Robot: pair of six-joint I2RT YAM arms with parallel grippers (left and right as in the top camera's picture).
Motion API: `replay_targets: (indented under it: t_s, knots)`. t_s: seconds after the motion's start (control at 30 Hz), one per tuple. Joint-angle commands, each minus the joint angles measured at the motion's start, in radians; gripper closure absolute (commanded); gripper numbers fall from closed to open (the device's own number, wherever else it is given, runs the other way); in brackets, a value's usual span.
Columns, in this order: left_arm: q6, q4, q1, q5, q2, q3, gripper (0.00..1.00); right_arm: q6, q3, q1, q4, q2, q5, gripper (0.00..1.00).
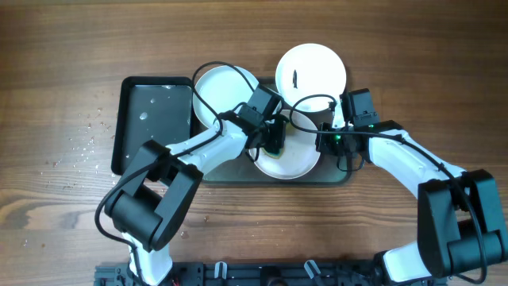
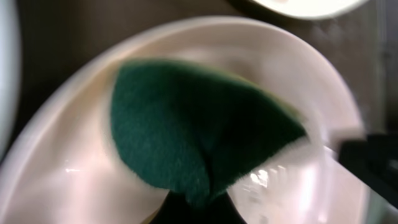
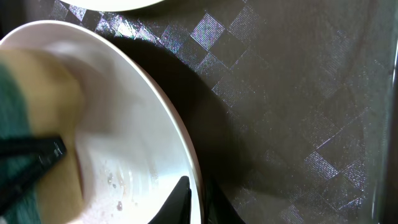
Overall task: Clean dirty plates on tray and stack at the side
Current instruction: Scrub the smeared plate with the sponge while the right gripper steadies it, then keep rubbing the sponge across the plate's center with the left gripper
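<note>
1. Front plate (image 1: 298, 163): white, round, flat on the grey-green tray (image 1: 337, 173), between the two hands.
2. Left hand (image 1: 274, 141): clamped tight on a green sponge (image 2: 199, 124), directly over the front plate; sponge pressed onto the plate's inner surface, covering much of its middle.
3. Right hand (image 1: 324, 143): almost fully closed, pinching the front plate's right rim, one finger (image 3: 179, 198) inside the rim, the other outside on the tray side.
4. Wet sheen and small drops on the plate just beside the sponge; sponge's yellow side visible in the right wrist view.
5. Back-left plate (image 1: 218, 87): white, behind the left hand, partly hidden by arm and cable.
6. Back-right plate (image 1: 313, 67): white, behind the right hand, thin dark smear (image 1: 295, 78) left of its middle; touched by neither hand.
7. Smaller black tray (image 1: 155, 119): just left of the grey-green one, water drops on it; more drops scattered on the wooden tabletop (image 1: 63, 206) further left.
</note>
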Motion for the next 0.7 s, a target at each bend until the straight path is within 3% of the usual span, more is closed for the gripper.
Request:
replay_targets:
  t_s: [0.0, 0.2, 0.33, 0.5, 0.67]
  knots:
    - [0.001, 0.011, -0.017, 0.154, -0.011, -0.004, 0.96, -0.011, 0.021, 0.006, 0.006, -0.016, -0.02, 0.91]
    - [0.002, 0.011, -0.018, 0.129, -0.148, 0.001, 0.96, -0.011, 0.021, 0.006, 0.006, -0.016, -0.02, 0.91]
    - [0.002, -0.002, -0.018, -0.008, -0.233, 0.001, 0.96, -0.011, 0.021, 0.006, 0.006, -0.016, -0.02, 0.91]
    - [0.001, -0.059, -0.018, -0.146, -0.234, 0.001, 0.96, -0.011, 0.021, 0.006, 0.006, -0.016, -0.021, 0.91]
    - [0.0, -0.099, -0.019, -0.169, -0.177, 0.001, 0.96, -0.011, 0.021, 0.006, 0.006, -0.016, -0.021, 0.91]
